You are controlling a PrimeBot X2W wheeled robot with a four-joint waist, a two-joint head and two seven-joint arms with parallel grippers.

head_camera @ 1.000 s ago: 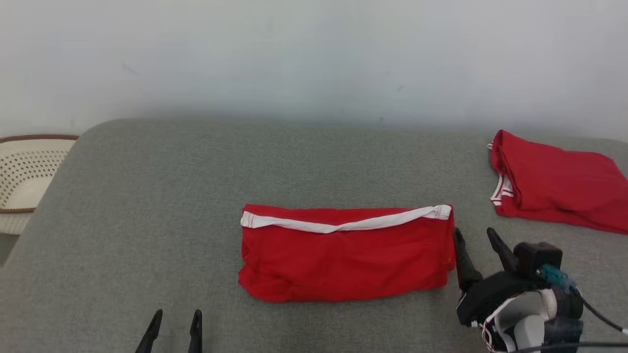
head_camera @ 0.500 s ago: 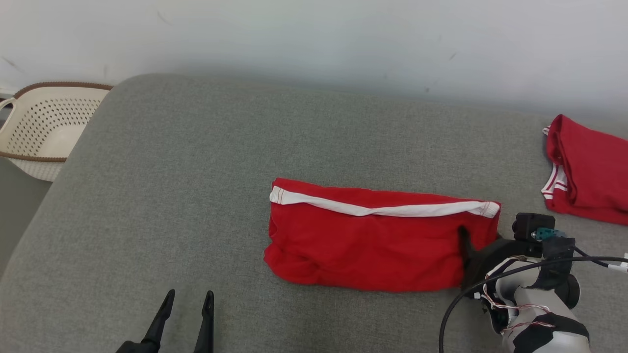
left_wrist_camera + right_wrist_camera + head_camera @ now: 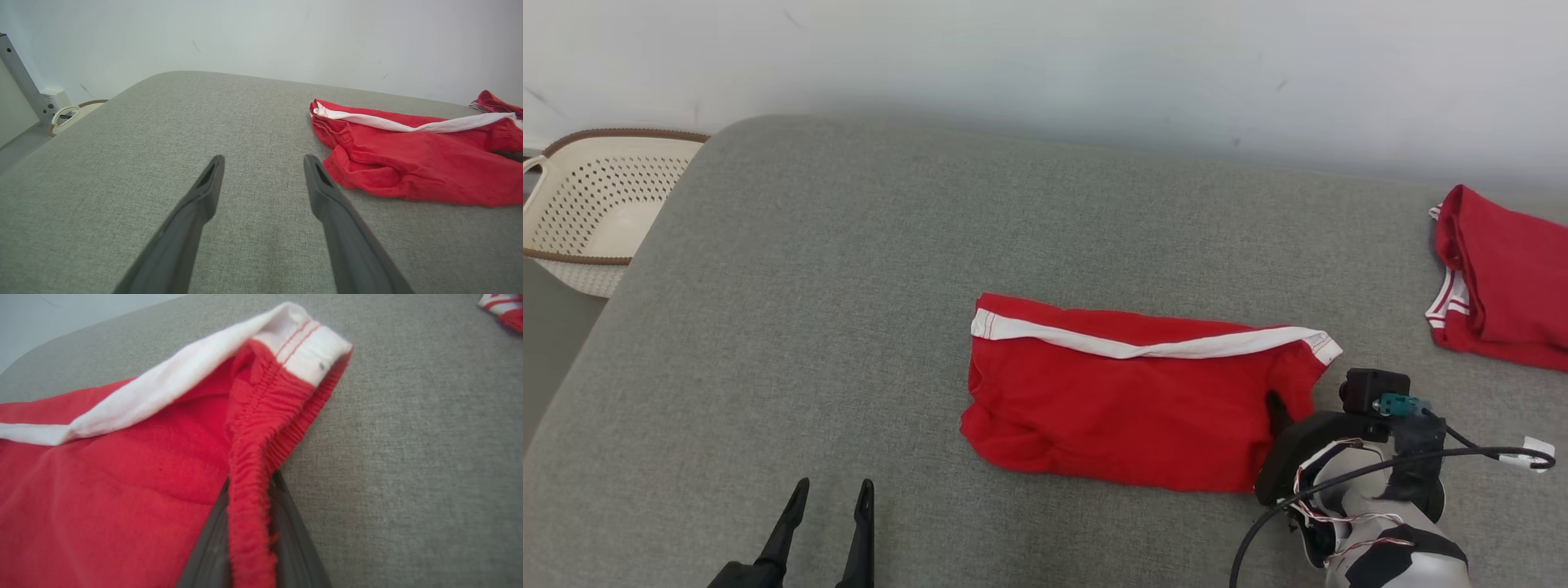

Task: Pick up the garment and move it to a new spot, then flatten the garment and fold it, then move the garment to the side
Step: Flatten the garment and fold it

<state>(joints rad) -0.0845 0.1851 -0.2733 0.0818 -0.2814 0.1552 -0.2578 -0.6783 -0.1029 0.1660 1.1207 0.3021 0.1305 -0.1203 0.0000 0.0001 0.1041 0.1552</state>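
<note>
— Grey padded surface (image 3: 849, 269), pale wall behind, and the garment (image 3: 1127, 400) sits mid-surface, folded into a long red bundle with a white band (image 3: 1143, 347) along its far edge.

— And the right gripper (image 3: 1274, 408) is on it! Fingers pinched narrow on the ribbed red edge at one end of the bundle, one finger each side of the fabric in the wrist view.

— So the whole length runs away from that pincer?

— Exactly. The long axis goes sideways from the grip toward the side where the left gripper (image 3: 835, 487) hangs; nearly all the cloth lies inboard of the pincer.

— And that left one?

— Spread wide, holding nothing, over bare surface, well apart from the bundle's other end. The right arm is the nearer one, clearly.

— Looks folded to me, a bit rumpled along the low edge.

— Agreed, so I'd judge this is the move aside. A second red garment (image 3: 1503, 278) lies outboard of the right pincer, well apart. A one-end grip on soft cloth, though: it may trail or unfold if dragged.

— The basket (image 3: 588, 204)?

— Off the surface's corner, far beyond the left gripper.
</note>
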